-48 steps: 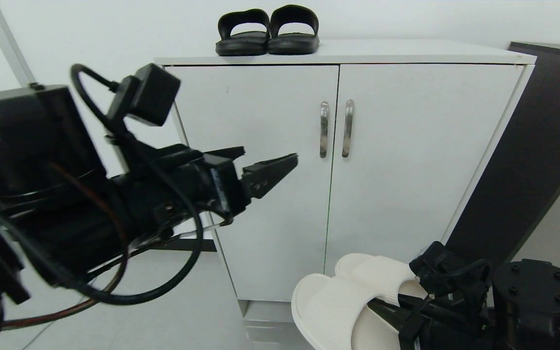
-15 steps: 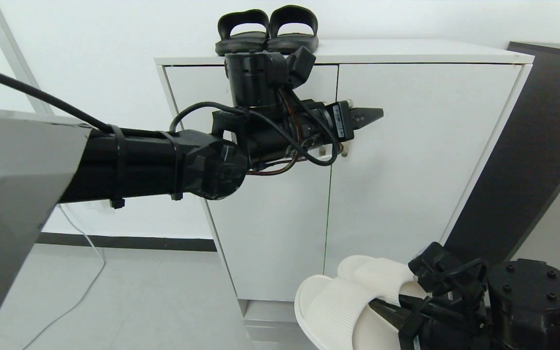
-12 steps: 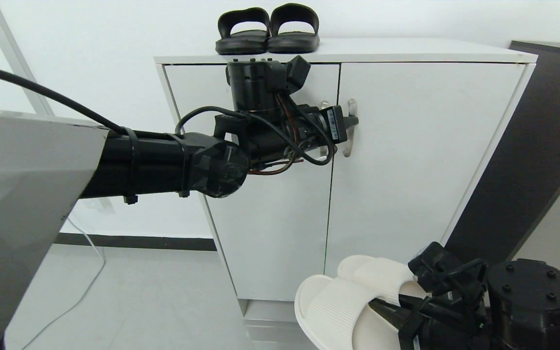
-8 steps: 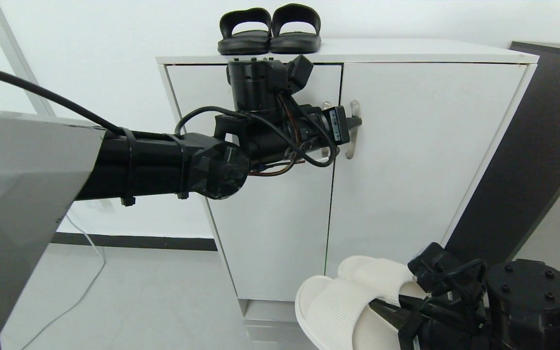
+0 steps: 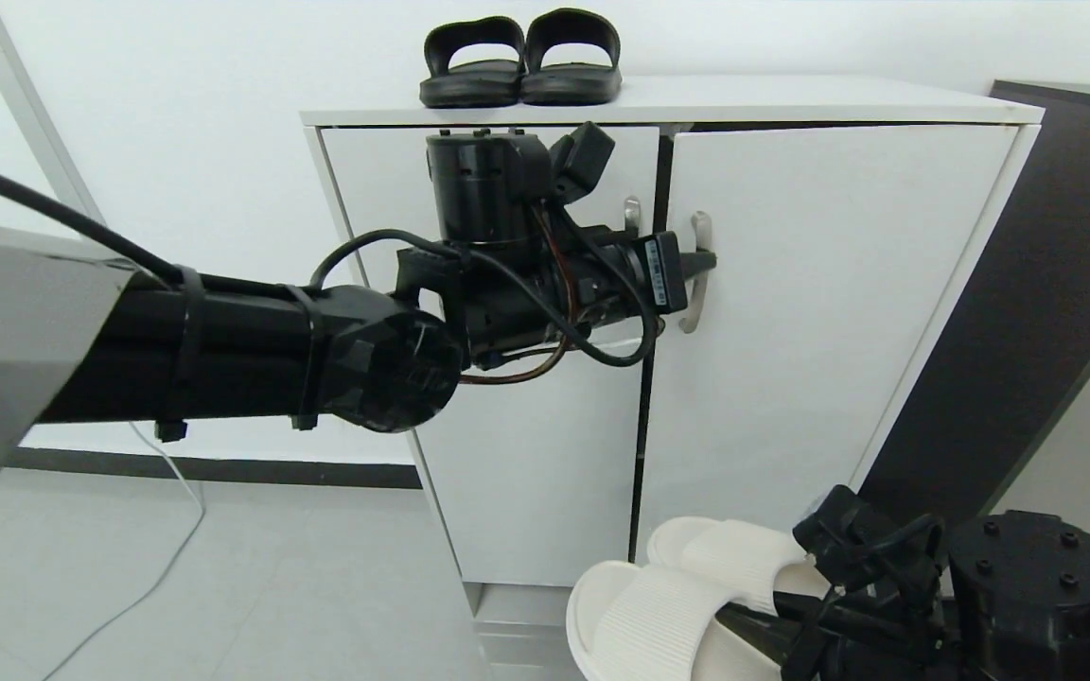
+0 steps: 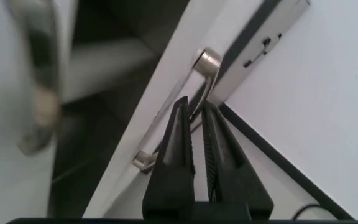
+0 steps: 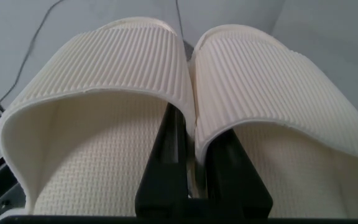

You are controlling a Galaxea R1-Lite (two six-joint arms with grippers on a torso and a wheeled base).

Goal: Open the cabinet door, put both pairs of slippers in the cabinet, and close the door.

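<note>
On top of the white cabinet (image 5: 791, 99), one pair of black slippers (image 5: 519, 61) sits side by side, long axes running front to back. Two upright bar handles flank the door seam. The left tool (image 5: 701, 263) is clamped on the handle (image 5: 694, 307) of the right door (image 5: 810, 312), which stands slightly ajar beside a dark gap. Low at the right, the right tool (image 7: 194, 180) pinches the inner edges of one pair of white slippers (image 5: 668, 596), toes toward the cabinet's foot and heels hidden behind the arm. The left door's handle (image 5: 632, 210) is mostly covered.
</note>
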